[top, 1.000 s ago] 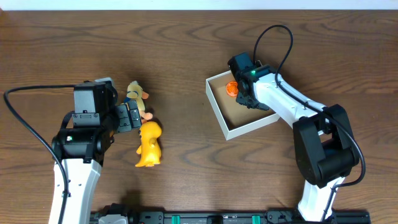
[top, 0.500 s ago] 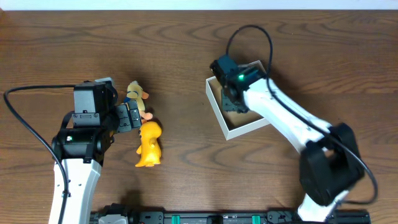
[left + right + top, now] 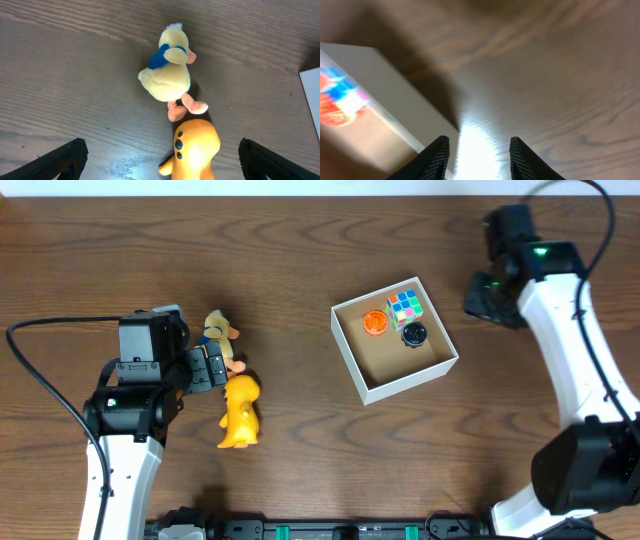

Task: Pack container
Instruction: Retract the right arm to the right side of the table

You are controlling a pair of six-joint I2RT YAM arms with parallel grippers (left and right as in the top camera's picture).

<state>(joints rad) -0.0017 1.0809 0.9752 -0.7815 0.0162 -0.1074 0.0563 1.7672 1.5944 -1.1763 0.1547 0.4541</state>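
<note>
overhead top-down, far | left wrist near plush duck (image 3: 167,75) | right wrist near container (image 3: 382,92)

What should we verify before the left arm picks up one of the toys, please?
1. Left gripper open and empty: ok, its fingers stand wide apart in the wrist view.
2. Toys separated for a single grasp: not ok, the plush duck has its feet against the yellow toy.
3. Room in the container: ok, the Rubik's cube, orange piece and black round piece sit toward the far side, leaving bare cardboard.
4. Right gripper out of the way: ok, it is open, empty and outside the container.
</note>
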